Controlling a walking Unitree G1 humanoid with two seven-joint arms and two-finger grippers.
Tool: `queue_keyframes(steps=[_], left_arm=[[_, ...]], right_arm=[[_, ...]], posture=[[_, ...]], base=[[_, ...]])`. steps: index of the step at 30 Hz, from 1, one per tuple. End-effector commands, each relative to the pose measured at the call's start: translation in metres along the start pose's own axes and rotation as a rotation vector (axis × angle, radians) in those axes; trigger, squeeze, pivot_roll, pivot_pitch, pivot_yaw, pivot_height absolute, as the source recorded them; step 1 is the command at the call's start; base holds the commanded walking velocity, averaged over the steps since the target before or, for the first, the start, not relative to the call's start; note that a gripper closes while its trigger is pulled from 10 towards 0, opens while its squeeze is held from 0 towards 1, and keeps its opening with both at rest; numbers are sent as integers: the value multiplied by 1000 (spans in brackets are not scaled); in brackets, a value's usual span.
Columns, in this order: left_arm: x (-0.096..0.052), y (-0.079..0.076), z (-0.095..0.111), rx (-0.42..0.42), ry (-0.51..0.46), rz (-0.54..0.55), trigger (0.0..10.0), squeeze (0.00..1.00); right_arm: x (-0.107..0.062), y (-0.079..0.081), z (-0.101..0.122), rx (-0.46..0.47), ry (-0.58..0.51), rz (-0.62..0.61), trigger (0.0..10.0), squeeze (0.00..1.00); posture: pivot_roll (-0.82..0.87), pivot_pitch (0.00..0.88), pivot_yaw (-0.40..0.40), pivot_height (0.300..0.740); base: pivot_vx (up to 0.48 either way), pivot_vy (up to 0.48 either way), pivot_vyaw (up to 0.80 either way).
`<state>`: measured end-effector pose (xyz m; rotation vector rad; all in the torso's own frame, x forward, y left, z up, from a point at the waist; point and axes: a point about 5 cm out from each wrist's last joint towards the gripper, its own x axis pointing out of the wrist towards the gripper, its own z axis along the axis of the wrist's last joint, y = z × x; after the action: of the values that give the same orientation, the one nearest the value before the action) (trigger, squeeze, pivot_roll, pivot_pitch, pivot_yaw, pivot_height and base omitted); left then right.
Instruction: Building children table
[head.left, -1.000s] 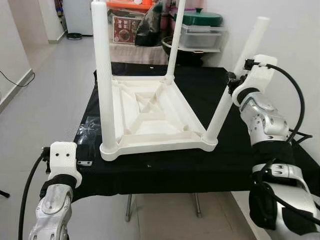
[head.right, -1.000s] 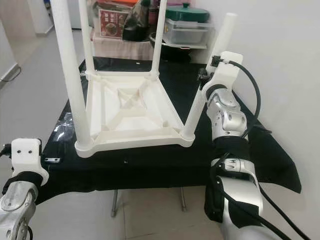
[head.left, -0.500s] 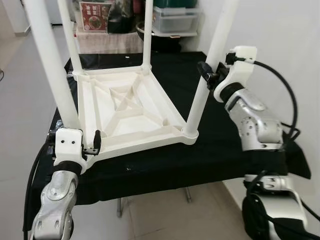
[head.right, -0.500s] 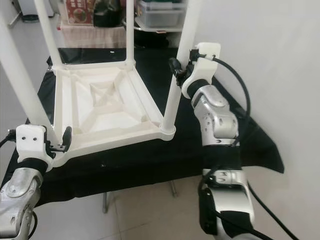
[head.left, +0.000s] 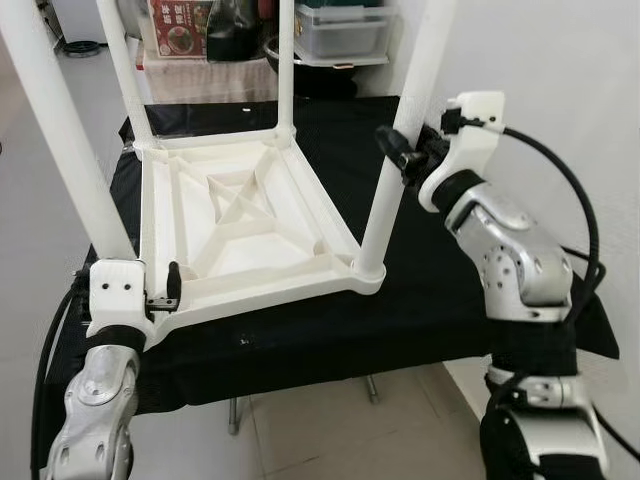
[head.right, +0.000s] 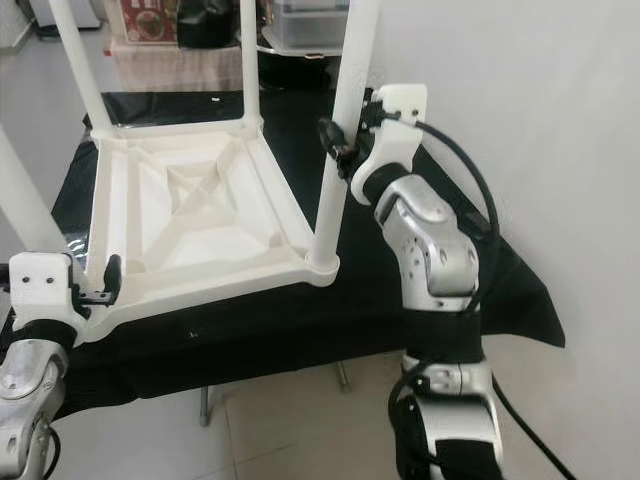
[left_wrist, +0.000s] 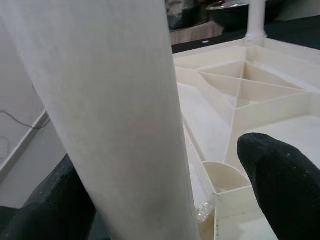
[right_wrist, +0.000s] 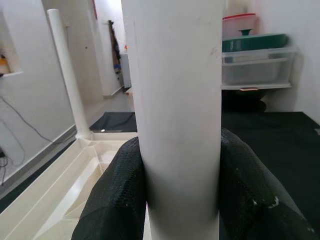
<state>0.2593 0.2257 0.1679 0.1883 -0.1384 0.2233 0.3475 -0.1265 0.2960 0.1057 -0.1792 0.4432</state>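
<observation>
A white plastic children's table (head.left: 240, 200) lies upside down on a black cloth (head.left: 430, 290), its legs pointing up. My right gripper (head.left: 400, 160) is shut on the near-right leg (head.left: 410, 90) about halfway up; in the right wrist view both black fingers (right_wrist: 115, 200) press against the leg (right_wrist: 180, 115). My left gripper (head.left: 150, 290) is at the near-left corner, open around the base of the near-left leg (head.left: 55, 130). In the left wrist view one finger (left_wrist: 55, 205) lies against that leg (left_wrist: 115, 115) while the other finger (left_wrist: 282, 185) stands apart from it.
Behind the table stand plastic boxes (head.left: 340, 25), bags and a framed picture (head.left: 180, 25). A white wall (head.left: 570, 80) runs close along the right. Grey floor (head.left: 25, 170) lies to the left and in front of the cloth's near edge.
The near-right leg has gone from tilted outward to upright in my right gripper. My left gripper has hardly moved and is at the near-left leg. The camera shifted closer.
</observation>
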Motion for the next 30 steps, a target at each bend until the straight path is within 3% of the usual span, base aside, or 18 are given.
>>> queue_keyframes(steps=[1, 11, 12, 21, 27, 30], left_arm=[[-3, -6, -3, 20, 21, -37, 10000, 0], [-9, 8, -6, 45, 40, 22, 9882, 0], [-11, 10, -8, 38, 47, 37, 0, 0], [-4, 26, -13, -9, 61, 108, 0, 0], [0, 24, -22, -53, 78, 85, 0, 0], [8, 28, -15, -47, 50, 100, 0, 0]], right_arm=[[5, 33, -38, 116, 174, 175, 10000, 0], [2, 31, -37, 100, 199, 163, 10000, 0], [2, 28, -39, 96, 207, 144, 10000, 0], [2, 21, -41, 88, 226, 88, 10000, 0], [2, 19, -40, 85, 224, 74, 10000, 0], [1, 17, -41, 84, 229, 62, 10000, 0]], posture=[[19, 74, -69, 740], [22, 78, -70, 740], [22, 78, -70, 740], [18, 80, -72, 740], [13, 81, -74, 740], [13, 81, -74, 740]], base=[[0, 0, 0], [0, 0, 0], [0, 0, 0], [0, 0, 0], [0, 0, 0], [0, 0, 0]])
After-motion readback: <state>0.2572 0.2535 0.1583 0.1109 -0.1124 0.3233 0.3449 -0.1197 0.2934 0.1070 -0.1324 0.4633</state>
